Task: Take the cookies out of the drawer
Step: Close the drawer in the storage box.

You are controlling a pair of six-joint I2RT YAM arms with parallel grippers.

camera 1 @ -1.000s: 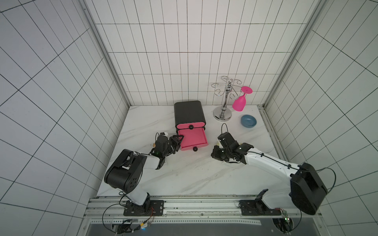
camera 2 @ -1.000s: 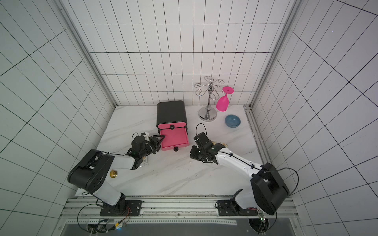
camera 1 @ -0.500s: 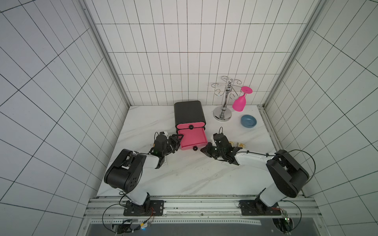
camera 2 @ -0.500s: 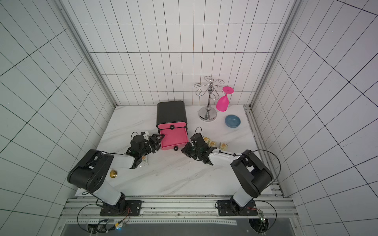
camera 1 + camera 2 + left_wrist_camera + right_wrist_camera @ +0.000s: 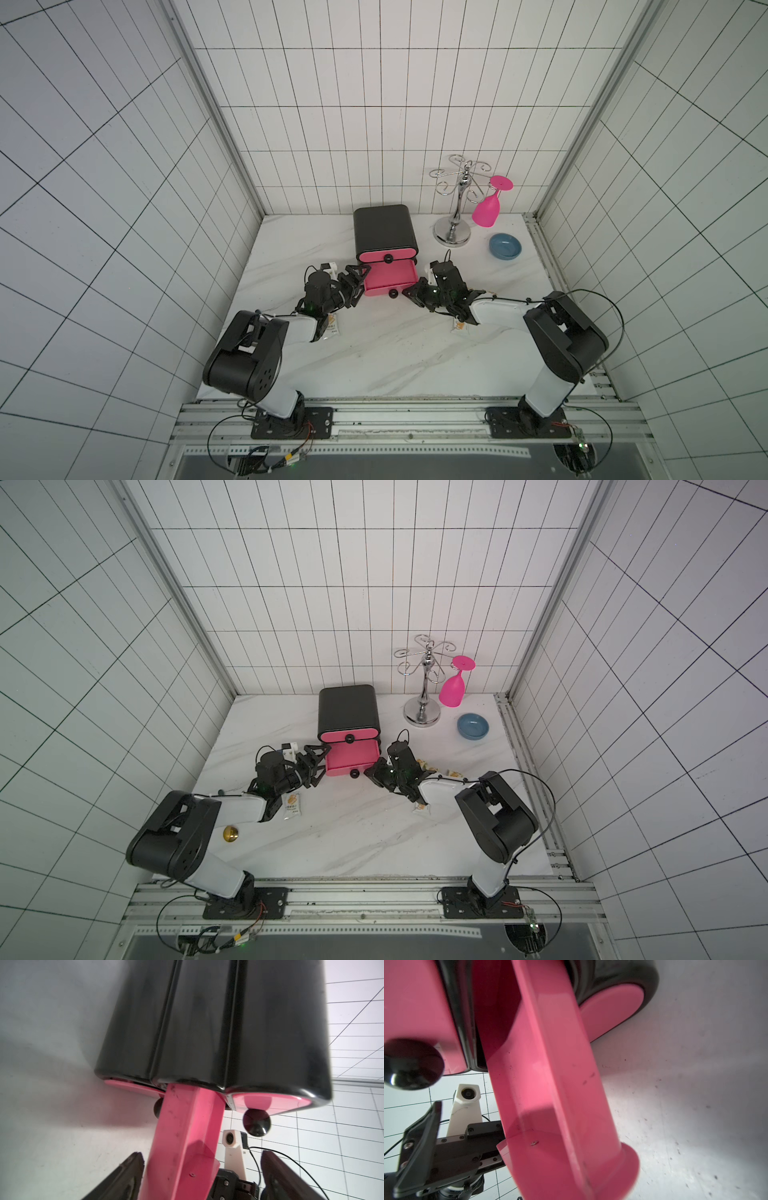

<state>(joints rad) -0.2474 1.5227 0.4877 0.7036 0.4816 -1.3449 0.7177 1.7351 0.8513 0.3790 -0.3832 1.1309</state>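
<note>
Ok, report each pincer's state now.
Left pincer: open, astride the side wall of the pink plastic drawer, gripping nothing.
Right pincer: shut, nothing visibly held.

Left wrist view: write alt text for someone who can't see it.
A pink drawer juts from a black cabinet, seen close up between the open left end effector's dark fingers. A black knob sits beside it.

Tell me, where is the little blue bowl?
In both top views the blue bowl sits at the table's far right corner, beside the silver rack's base and the pink glass.
</note>
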